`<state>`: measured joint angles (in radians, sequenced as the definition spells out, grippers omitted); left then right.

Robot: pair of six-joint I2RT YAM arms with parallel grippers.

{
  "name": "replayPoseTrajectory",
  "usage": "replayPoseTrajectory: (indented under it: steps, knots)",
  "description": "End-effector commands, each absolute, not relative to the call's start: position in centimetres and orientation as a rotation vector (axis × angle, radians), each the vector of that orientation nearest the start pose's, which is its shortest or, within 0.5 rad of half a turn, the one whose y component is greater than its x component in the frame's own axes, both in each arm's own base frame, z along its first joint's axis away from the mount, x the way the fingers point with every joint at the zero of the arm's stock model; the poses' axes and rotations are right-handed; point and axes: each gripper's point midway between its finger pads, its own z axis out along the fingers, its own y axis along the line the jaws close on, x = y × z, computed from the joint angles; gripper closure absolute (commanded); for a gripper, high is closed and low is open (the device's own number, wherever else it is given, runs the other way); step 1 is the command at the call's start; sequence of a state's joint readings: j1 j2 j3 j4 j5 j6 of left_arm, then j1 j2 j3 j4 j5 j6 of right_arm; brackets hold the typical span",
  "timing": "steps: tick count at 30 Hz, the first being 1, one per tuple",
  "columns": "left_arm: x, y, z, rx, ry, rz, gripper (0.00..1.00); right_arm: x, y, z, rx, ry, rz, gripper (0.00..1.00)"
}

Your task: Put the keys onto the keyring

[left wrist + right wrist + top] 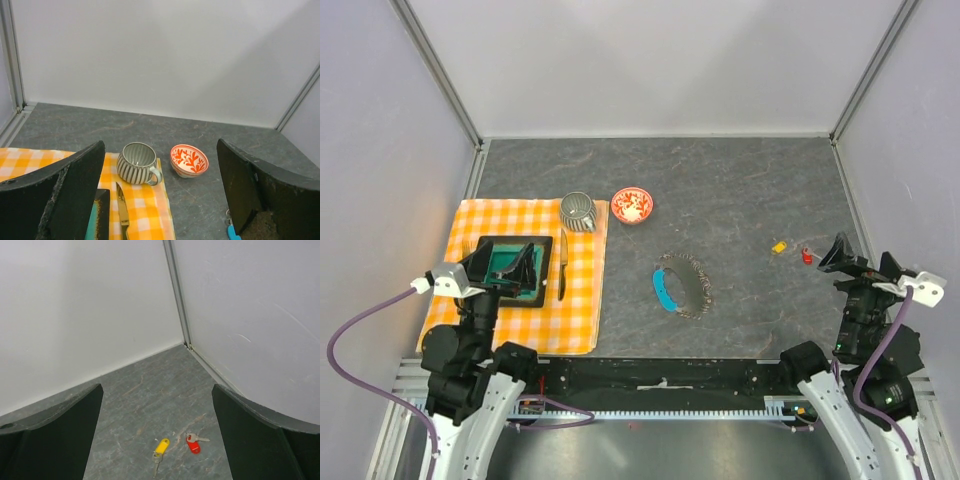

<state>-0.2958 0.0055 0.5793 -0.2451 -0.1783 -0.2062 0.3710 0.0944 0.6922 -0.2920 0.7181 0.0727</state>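
- Now, the yellow key [161,446] and the red key [192,445] lie on the tabletop [740,180] just ahead of and below my right pincer [832,255]. They sit side by side without touching, and I see no other key.
- The yellow key's long axis runs roughly toward me, with the coloured head at the far end and the blade nearer. The red key lies slanted, its blade pointing away to my right.
- My right arm is much the nearer to both keys. My left pincer [510,265] hangs well apart from them, above a dark tray [545,262] on the checked cloth [580,300].
- The keyring [685,285], with its blue tag [665,290], lies flat to the left of my right pincer, between my two arms and apart from the keys.
- Both pincers stand with jaws wide apart, holding and touching nothing.
- Neither key is on the ring yet. I judge a downward reach with the right pincer comes first.
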Motion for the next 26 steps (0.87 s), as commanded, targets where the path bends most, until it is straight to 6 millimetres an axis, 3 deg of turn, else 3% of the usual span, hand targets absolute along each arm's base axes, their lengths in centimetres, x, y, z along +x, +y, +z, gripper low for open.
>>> replayPoseTrajectory:
  steps: [1, 26]
  knots:
    - [16.6, -2.6, 34.8, -0.139, 1.182, -0.363, 0.01, 16.2, -6.6, 34.2, 0.472, 1.215, -0.106, 0.02]
    - [16.9, -2.8, 34.9, -0.111, 1.165, -0.343, 0.01, 16.4, -6.7, 32.6, 0.484, 1.250, -0.120, 0.02]
